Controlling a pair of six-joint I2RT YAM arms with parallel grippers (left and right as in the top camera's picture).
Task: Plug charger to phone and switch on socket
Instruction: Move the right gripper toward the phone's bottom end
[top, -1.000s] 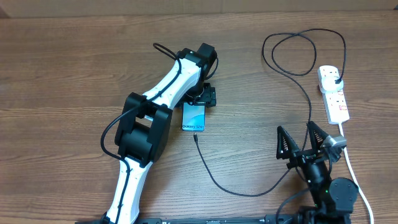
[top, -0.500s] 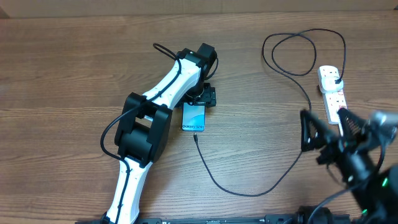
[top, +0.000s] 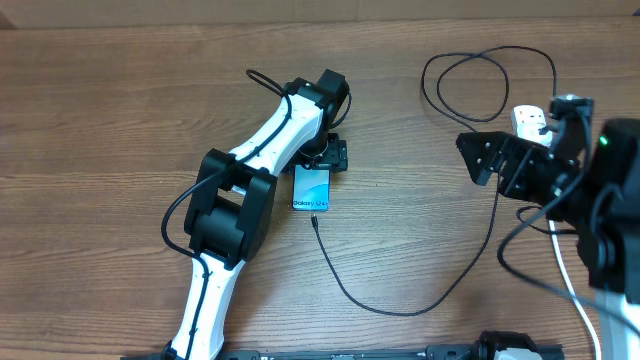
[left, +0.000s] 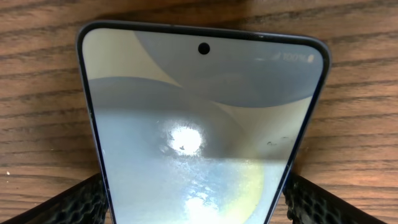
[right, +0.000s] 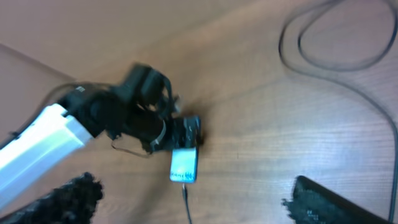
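Overhead, the phone lies screen up near the middle of the table, with the left hand reaching down at its far end. In the left wrist view that hand's fingers sit against both long edges of the phone, gripping it across its width. Only their tips show, at the lower corners, and the bottom of the picture cuts off the rest of the phone.

The charger comes up to the phone's near short edge, but its tip is too small to tell whether it is seated. From there the cable sweeps toward the near table edge and climbs on the right. It loops close to the far edge and ends in a black plug in the socket.

Broad bare wood lies left of the left arm, and more lies between the phone and the cable's rise. The right side is crowded.

The right hand hangs just beside the socket, jaws spread wide with nothing between them. The right arm covers most of the socket, so only its far end shows and the switches are hidden. The thick white cord emerges from under that arm and runs toward the near edge.

The right wrist view is blurred. The phone, the left arm and the cable loop can be made out, but no fine detail.
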